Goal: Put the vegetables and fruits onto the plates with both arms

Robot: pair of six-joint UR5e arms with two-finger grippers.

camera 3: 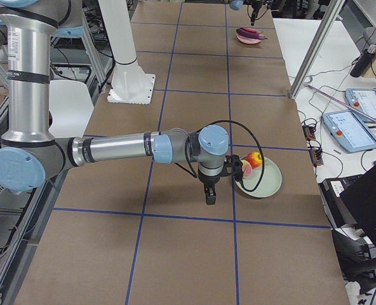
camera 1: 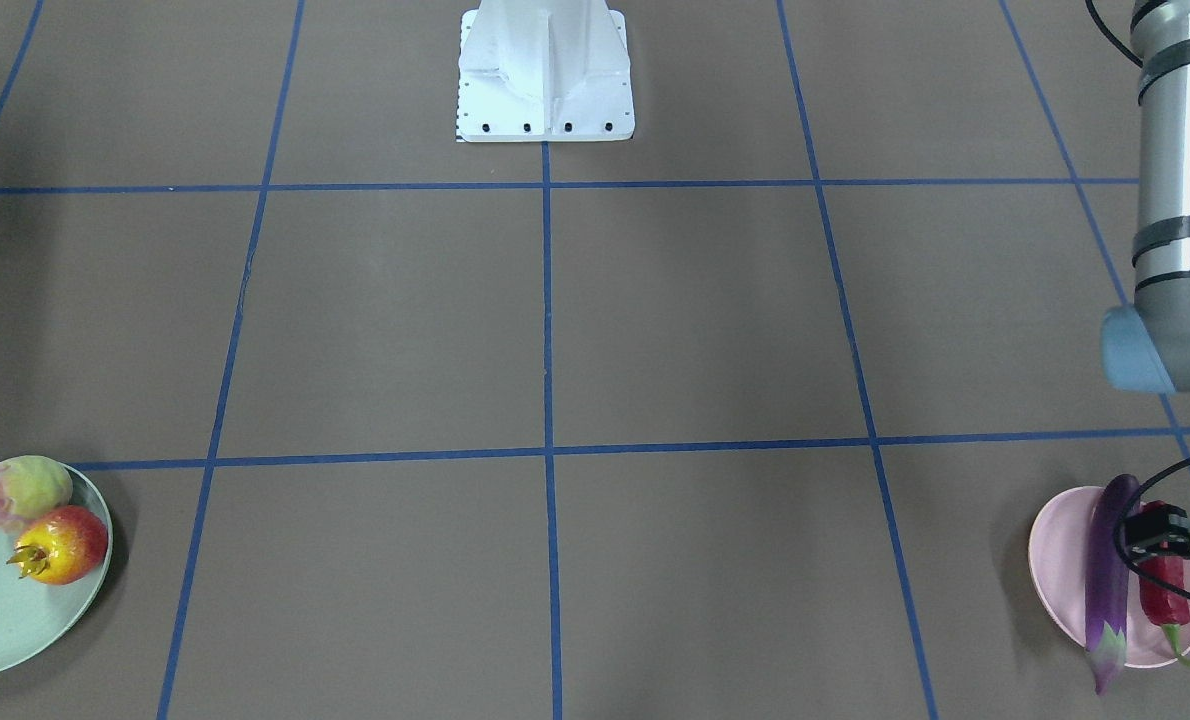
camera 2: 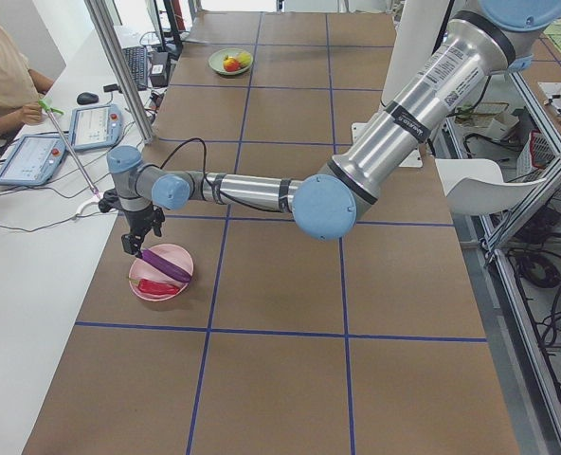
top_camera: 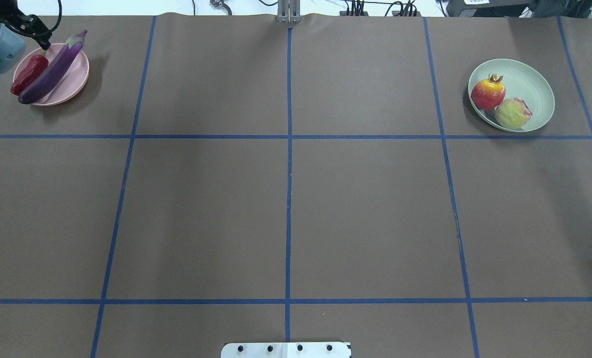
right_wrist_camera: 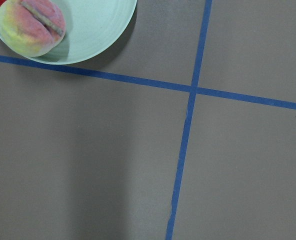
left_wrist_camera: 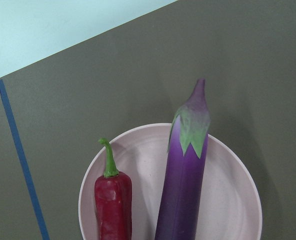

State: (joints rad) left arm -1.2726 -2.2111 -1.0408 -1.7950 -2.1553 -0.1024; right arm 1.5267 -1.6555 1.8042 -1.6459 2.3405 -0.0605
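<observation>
The purple eggplant and the red chili pepper lie side by side on the pink plate, as the left wrist view shows. My left gripper hovers just above the chili, empty, with its fingers apart. The peach and the pomegranate lie on the mint green plate. My right gripper hangs over bare table beside that plate; it shows only in the exterior right view, so I cannot tell whether it is open or shut.
The white base block stands at the robot's edge of the table. Blue tape lines grid the brown table. An operator sits at a side desk beyond a metal post.
</observation>
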